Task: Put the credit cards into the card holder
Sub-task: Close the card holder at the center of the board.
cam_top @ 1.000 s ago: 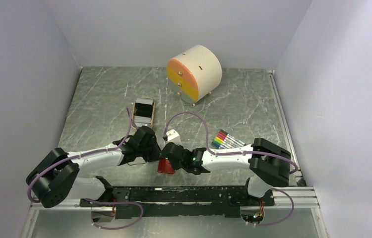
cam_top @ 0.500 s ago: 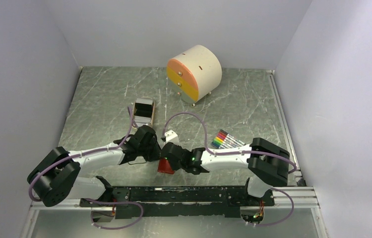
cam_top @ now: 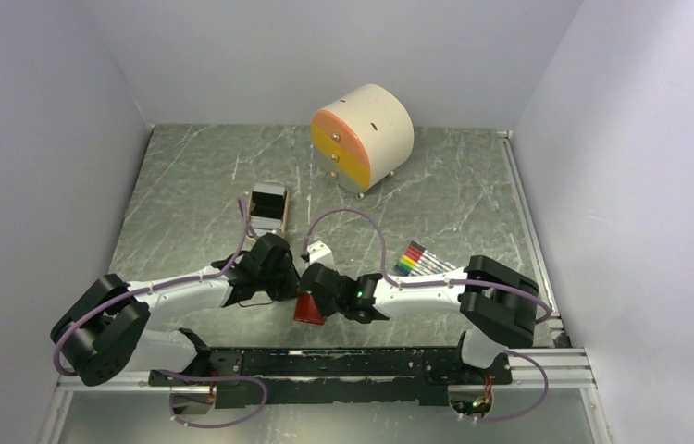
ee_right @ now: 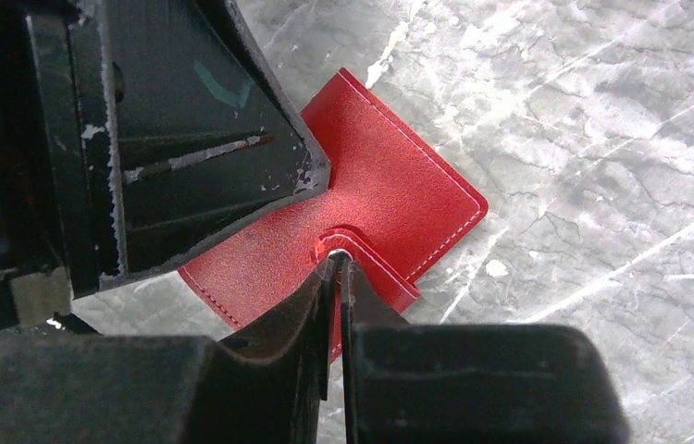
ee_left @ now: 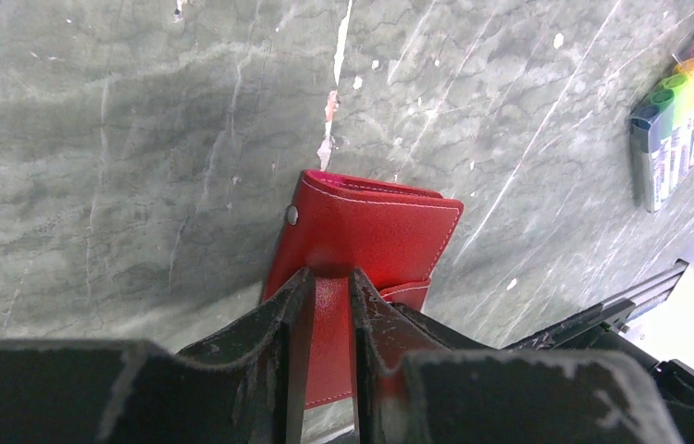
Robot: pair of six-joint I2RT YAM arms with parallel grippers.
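The red card holder [cam_top: 308, 309] lies closed near the table's front edge, between my two grippers. My left gripper [cam_top: 291, 285] is shut on one edge of it; the left wrist view shows red leather [ee_left: 371, 227] between its near-closed fingers [ee_left: 329, 276]. My right gripper [cam_top: 314, 292] is shut on the snap tab, and in the right wrist view [ee_right: 339, 259] its fingertips pinch the tab over the wallet's face [ee_right: 399, 194]. The credit cards [cam_top: 269, 205], silver and dark, lie in a tan tray further back on the left.
The tan tray [cam_top: 251, 228] sits behind the left arm. A round cream drawer unit with orange and yellow fronts [cam_top: 362, 139] stands at the back. A bundle of coloured markers [cam_top: 422, 259] lies beside the right arm and also shows in the left wrist view [ee_left: 686, 120].
My right arm has edged slightly left, toward the left gripper. The card holder and the left arm stay where they were.
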